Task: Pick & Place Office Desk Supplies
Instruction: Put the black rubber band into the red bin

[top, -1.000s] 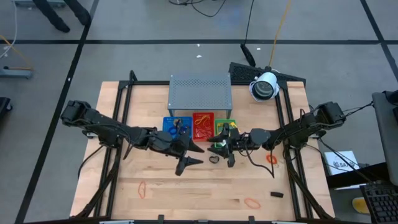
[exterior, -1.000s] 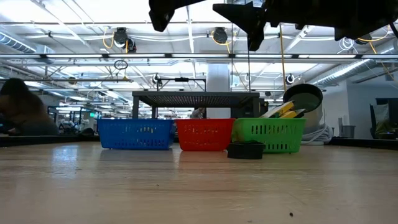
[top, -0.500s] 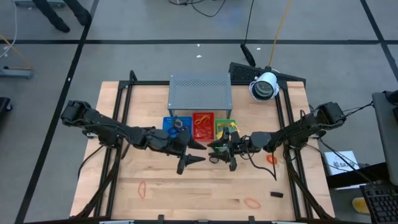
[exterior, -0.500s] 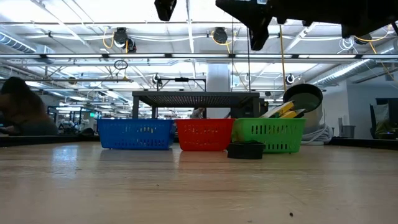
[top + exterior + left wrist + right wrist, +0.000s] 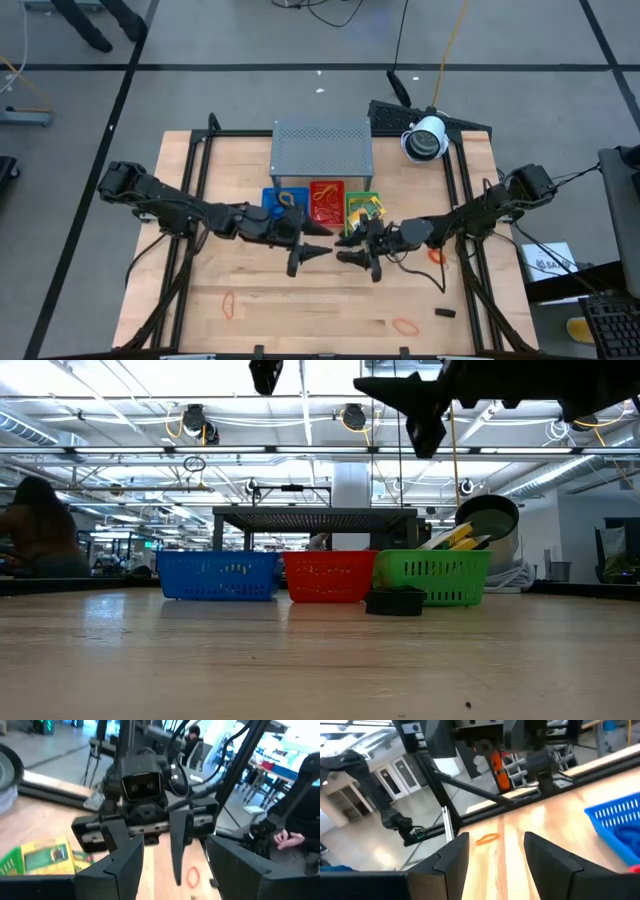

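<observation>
I note left hand (image 5: pixel 312 252) and right hand (image 5: pixel 352 252) both apart, empty, nose-to-nose: collision risk if either advances.

The table (image 5: pixel 260 300) is pale wood with a smooth matt grain. The shelf (image 5: pixel 322 147) at its far edge is grey perforated metal. The trays (image 5: pixel 330 577) are glossy plastic mesh.
</observation>
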`<state>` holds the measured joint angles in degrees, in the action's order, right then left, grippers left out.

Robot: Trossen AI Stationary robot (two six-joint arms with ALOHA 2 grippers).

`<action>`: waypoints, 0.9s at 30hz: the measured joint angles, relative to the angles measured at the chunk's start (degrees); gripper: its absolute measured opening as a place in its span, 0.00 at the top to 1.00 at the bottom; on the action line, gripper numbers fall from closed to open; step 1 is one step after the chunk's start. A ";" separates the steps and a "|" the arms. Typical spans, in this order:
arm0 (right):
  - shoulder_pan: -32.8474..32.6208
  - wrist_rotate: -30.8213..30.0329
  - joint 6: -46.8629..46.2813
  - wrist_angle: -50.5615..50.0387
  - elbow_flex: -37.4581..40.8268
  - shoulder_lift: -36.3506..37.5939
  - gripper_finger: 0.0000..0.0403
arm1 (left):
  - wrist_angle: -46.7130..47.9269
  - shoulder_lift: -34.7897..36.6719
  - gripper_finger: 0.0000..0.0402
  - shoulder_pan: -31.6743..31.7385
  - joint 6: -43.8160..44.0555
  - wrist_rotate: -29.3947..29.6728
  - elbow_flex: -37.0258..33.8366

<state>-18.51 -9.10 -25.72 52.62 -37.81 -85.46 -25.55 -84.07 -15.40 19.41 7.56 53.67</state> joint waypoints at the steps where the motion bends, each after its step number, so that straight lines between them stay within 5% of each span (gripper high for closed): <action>1: -0.01 -0.45 -0.40 -0.49 0.03 -0.03 0.55 | 0.75 0.00 0.44 0.00 0.47 -0.30 0.00; 6: 0.22 -4.66 1.63 0.45 -0.01 -0.03 0.55 | 1.82 0.00 0.44 -0.11 0.01 -0.68 0.00; 27: 1.67 -4.14 6.91 0.63 -0.03 -0.03 0.55 | 1.48 0.00 0.44 -0.11 -3.90 -0.01 -0.01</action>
<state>-16.84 -13.23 -18.81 53.25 -37.85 -85.49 -24.07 -84.07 -15.51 15.51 7.55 53.66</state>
